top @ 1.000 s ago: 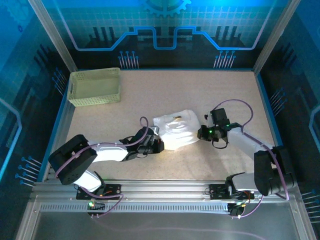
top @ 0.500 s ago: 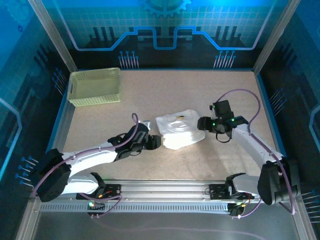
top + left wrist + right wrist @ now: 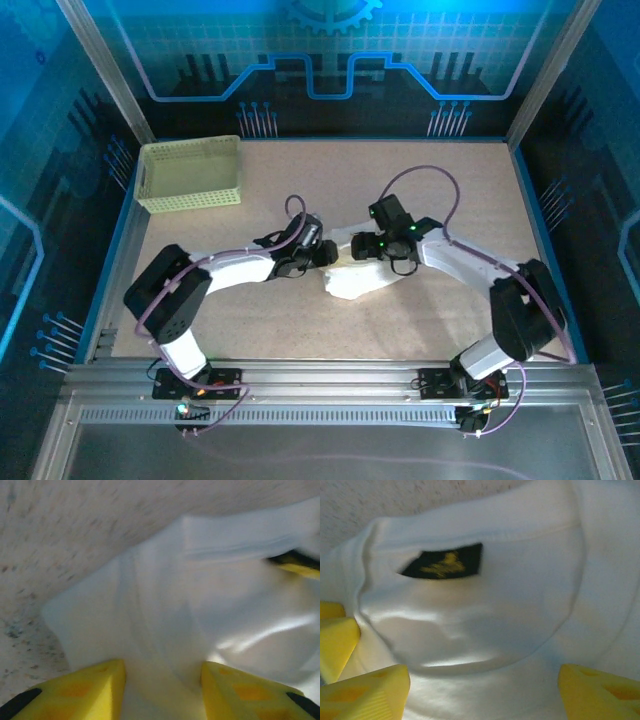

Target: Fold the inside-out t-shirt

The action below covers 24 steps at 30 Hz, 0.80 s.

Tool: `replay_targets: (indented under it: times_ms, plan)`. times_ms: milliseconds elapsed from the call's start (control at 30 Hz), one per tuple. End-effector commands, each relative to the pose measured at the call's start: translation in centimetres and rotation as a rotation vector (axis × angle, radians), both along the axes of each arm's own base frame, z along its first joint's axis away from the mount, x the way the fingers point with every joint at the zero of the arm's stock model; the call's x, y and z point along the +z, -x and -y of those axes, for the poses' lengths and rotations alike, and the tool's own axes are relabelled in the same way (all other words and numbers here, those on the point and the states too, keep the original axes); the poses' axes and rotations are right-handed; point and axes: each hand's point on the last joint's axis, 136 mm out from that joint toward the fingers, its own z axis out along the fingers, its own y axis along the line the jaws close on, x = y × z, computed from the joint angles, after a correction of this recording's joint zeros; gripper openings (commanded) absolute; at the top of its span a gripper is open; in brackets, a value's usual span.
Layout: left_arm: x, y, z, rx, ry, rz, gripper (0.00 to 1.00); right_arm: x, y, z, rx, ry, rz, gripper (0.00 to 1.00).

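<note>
t-shirt [image 3: 360, 283]: white, bunched into a small lump around the middle of the worktop [image 3: 450, 190], well clear of every edge.
t-shirt up close: smooth white cloth with soft folds; a seam line crosses it in the left wrist view; the neck band curves around a small black label [image 3: 442, 561] with a yellow mark in the right wrist view.
left gripper [image 3: 328, 254]: low at the lump's far left side, arm reaching in from the near left corner.
left fingers [image 3: 85, 690]: yellow, apart, with a ridge of cloth running between them; i cannot tell whether they pinch it.
right gripper [image 3: 357, 248]: low at the lump's far side, just beside the left gripper, arm arching in from the near right corner.
right fingers [image 3: 365, 692]: yellow, spread wide apart, resting over the cloth just below the neck band, with nothing clamped.
grippers together: both meet over the far part of the shirt; the yellow and black neck label shows at the right edge of the left wrist view, against the cloth.
basket [image 3: 190, 195]: pale yellow-green lattice plastic, at the far left corner of the worktop, well apart from the shirt.
worktop surface: speckled beige, with bare patches showing beside the cloth in both wrist views.
</note>
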Motion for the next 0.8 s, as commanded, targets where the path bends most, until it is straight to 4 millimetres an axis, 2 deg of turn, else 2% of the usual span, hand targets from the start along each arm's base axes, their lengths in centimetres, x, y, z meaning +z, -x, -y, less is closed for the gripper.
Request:
replay_targets:
  times_ms: [0, 100, 267, 367, 600, 667, 767]
  plan:
    - [-1.1, 0.7, -0.5, 0.010, 0.063, -0.046, 0.44, -2.4, -0.8, 1.3, -0.045, 0.081, -0.010, 0.80]
    - [0.2, 0.8, -1.3, 0.005, 0.050, -0.010, 0.45, -2.2, -1.2, 1.9, -0.033, 0.094, 0.009, 0.81]
    - [4.7, 1.4, -2.1, -0.033, 0.066, 0.092, 0.57, 1.5, -1.0, 0.4, 0.066, 0.122, 0.107, 0.88]
    - [6.3, 2.0, -4.4, 0.014, 0.032, 0.139, 0.67, 2.3, -0.3, -0.4, 0.097, 0.199, 0.129, 0.94]
    - [6.4, 3.3, -11.6, 0.195, 0.046, 0.154, 0.77, -1.8, 0.7, -1.6, 0.100, 0.277, 0.028, 0.97]
    - [6.7, 3.6, -12.9, 0.224, 0.046, 0.161, 0.81, -3.1, 0.5, -1.1, 0.082, 0.283, -0.012, 0.96]
    - [7.5, 4.0, -14.0, 0.244, 0.045, 0.193, 0.86, -4.2, -0.9, 0.6, 0.051, 0.278, -0.052, 0.94]
